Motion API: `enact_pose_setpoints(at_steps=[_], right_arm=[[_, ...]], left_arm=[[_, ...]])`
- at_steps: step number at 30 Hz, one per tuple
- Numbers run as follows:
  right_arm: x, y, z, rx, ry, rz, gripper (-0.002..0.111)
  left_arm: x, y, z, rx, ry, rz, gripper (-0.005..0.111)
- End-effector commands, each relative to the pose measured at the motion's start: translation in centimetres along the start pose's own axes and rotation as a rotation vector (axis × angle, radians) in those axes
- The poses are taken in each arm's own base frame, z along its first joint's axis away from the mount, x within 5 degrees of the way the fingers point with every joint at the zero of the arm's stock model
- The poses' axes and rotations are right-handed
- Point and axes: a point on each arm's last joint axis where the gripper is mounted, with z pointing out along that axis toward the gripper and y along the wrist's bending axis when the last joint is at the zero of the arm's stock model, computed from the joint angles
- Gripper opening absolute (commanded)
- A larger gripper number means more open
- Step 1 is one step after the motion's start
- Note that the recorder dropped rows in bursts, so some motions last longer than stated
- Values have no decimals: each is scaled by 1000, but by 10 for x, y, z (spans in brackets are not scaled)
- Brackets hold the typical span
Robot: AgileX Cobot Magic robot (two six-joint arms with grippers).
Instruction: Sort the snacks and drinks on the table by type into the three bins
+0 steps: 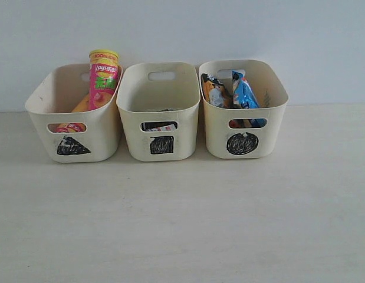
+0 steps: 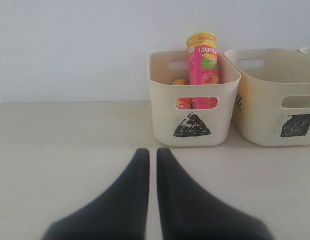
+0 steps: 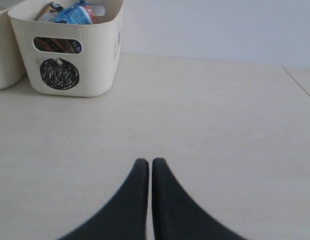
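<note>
All three bins are cream with a black scribbled mark: the triangle bin (image 1: 105, 138), the square bin (image 1: 135, 141) and the circle bin (image 1: 214, 138). The tube (image 1: 103, 82) is pink with a yellow lid. The pack (image 1: 244, 94) is blue and white, and the bag (image 1: 213, 91) is orange. The surface (image 1: 182, 224) is pale beige wood-grain. The left fingers (image 2: 127, 200) and right fingers (image 3: 127, 205) are black.

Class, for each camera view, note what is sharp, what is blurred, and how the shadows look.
Exterior view: soft, even light, only faint shadows under the three bins, no glare. Left wrist view: left claw blurred near the lens, triangle bin sharp. Right wrist view: right claw blurred likewise, circle bin sharp.
</note>
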Motion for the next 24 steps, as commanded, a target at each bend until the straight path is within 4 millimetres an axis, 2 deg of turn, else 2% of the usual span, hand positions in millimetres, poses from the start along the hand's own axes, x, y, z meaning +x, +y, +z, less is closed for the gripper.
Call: enact_pose_setpoints(at_steps=[1,7,24], right_arm=[[0,0,0,4,-8,-2,0],[0,0,0,4,-8,-2,0],[0,0,0,4,-8,-2,0]], left_arm=[[15,0,4,-5,25,-15,4],[26,0,6,-4,71,-18,4],[26,0,6,5,74,-32,4]])
